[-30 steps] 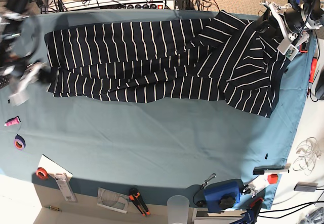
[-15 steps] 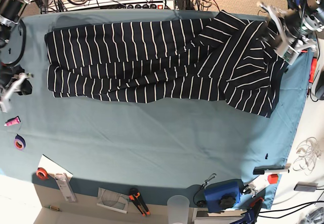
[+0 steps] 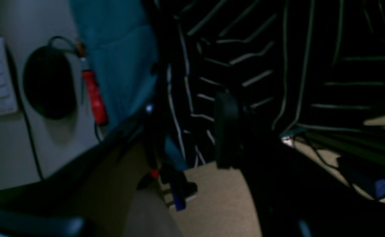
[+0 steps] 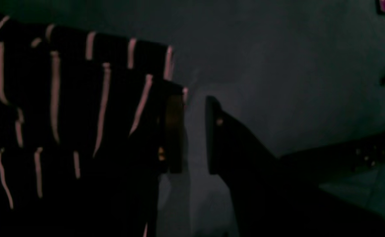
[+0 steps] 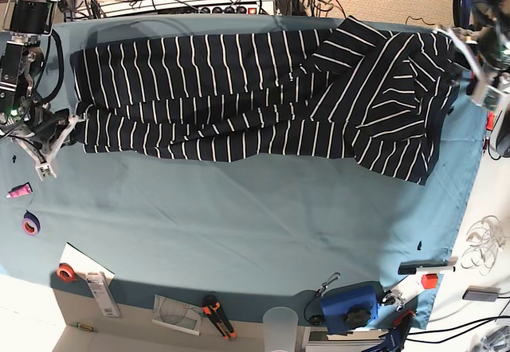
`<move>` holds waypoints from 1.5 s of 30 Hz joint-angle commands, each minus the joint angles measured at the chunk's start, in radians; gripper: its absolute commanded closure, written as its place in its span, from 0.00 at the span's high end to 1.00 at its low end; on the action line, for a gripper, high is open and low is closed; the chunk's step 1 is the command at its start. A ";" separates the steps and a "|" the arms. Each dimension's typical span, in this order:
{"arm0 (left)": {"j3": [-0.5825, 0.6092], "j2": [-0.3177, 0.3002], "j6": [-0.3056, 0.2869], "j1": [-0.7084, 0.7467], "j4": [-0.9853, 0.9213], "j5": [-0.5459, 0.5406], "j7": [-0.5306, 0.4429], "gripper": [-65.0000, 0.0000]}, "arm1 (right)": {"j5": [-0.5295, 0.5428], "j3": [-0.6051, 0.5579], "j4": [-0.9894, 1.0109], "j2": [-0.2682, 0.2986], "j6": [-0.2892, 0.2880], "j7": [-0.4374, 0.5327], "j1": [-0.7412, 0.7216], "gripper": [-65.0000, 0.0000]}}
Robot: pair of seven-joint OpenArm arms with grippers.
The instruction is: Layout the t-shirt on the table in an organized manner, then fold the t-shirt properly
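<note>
The t-shirt (image 5: 255,97) lies stretched lengthwise along the far half of the table (image 5: 239,224), with the right gripper (image 5: 60,141) at its near-left corner, fingers spread with a clear gap and nothing between them, one finger (image 4: 172,131) against the fabric edge; the left gripper (image 5: 478,69) hangs just off the bunched right end, and it is partly open. Half a second ago the right gripper stood further left, clear of the cloth, and has since come in to the corner, while the left has drawn rightward off the shirt. A clear cup (image 5: 280,326) stands at the near edge; its contents cannot be made out.
</note>
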State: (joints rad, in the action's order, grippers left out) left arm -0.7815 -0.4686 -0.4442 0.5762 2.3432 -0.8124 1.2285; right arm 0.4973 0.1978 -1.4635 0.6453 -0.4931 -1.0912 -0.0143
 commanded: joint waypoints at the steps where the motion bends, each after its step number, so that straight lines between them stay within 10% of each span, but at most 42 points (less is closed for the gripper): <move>1: -0.019 -0.014 0.003 0.003 0.013 -0.021 -0.018 0.37 | -0.001 0.008 -0.011 0.028 0.005 0.018 -0.016 0.19; 17: -0.032 -0.014 0.003 0.003 0.013 -0.029 -0.034 0.37 | 0.106 0.007 0.039 0.029 -0.013 -0.010 -0.016 0.00; 29: -0.032 -0.013 0.003 0.003 0.013 -0.029 -0.034 0.37 | 0.509 0.007 0.037 0.034 -0.154 -0.301 -0.016 0.00; 38: -0.032 -0.013 0.003 0.003 0.013 -0.029 -0.048 0.37 | 0.450 0.060 0.037 0.034 -0.155 -0.305 -0.021 0.00; 45: -0.032 -0.011 0.003 0.003 0.013 -0.029 -0.048 0.37 | 0.503 0.066 0.033 0.079 -0.116 -0.305 -0.026 0.38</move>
State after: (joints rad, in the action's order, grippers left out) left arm -0.8047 -0.4683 -0.4442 0.5762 2.3432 -0.8345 1.2018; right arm 0.9829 0.2527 -1.4136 0.6952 -0.6025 -1.4097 -0.0193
